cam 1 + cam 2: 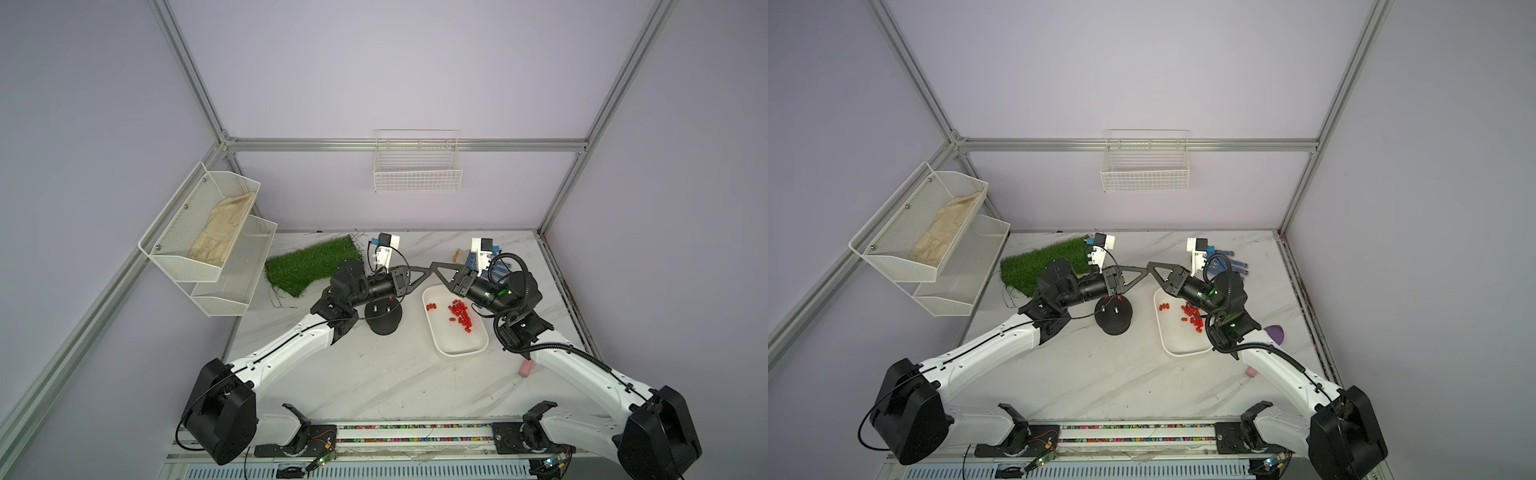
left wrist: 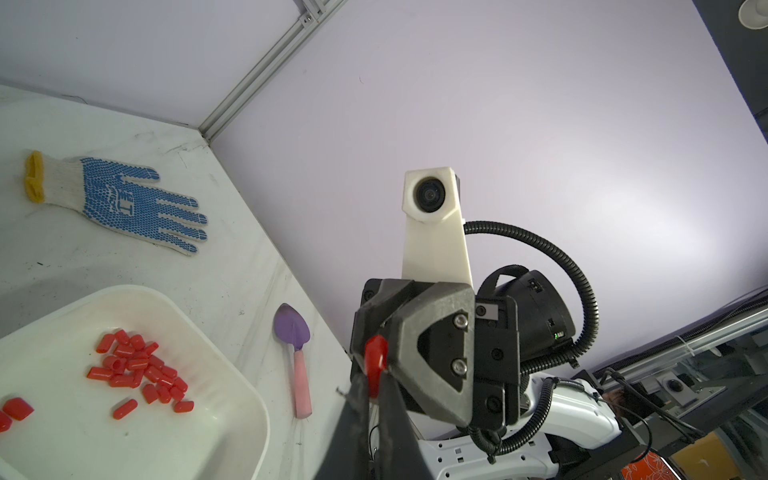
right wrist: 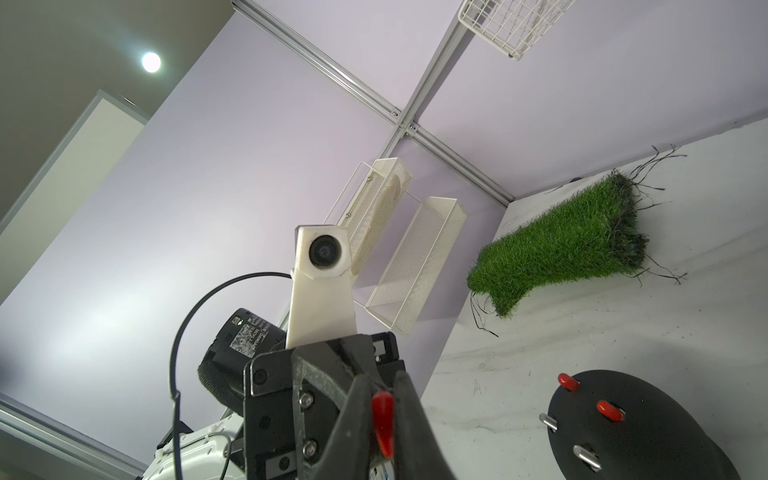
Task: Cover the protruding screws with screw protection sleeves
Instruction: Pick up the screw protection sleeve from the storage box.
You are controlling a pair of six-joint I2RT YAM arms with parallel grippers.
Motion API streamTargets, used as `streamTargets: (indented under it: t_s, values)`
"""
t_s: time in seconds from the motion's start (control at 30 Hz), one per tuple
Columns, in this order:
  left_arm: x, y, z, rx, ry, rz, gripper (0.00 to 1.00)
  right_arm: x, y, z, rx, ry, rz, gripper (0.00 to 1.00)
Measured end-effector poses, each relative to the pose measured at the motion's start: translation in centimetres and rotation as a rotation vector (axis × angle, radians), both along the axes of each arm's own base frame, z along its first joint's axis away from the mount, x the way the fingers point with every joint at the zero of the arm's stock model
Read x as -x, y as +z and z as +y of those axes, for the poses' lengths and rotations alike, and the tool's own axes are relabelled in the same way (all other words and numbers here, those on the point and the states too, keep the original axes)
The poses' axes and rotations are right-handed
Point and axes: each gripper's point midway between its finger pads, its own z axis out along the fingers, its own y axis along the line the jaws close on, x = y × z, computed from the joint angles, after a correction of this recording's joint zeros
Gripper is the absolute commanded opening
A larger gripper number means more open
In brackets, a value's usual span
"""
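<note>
Red sleeve (image 2: 375, 359) hangs in mid-air between the white tray (image 2: 224, 440) on the right and the black base (image 3: 648, 436) on the left, clamped tight in the right fingers (image 1: 437, 267) and, it seems, also the closed left fingers (image 1: 424, 271), likely a handover toward the two bare screws (image 3: 548, 422)

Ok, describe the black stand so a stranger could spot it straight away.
On the marble table, between the green turf and the white tray of red caps, sits a black drum. Nothing else on the tabletop is black and round; its top carries two studs capped red and two bare.
</note>
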Motion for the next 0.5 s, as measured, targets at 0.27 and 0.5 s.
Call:
streamTargets:
  t_s: [0.27, 0.5]
  values:
    - [0.1, 0.09, -0.03, 0.002, -0.006, -0.004, 0.0, -0.01, 0.04, 0.02, -0.001, 0.001, -0.002, 0.15]
    - [0.25, 0.09, -0.07, 0.001, -0.014, -0.005, 0.0, -0.06, -0.27, 0.04, 0.011, -0.001, 0.002, 0.32]
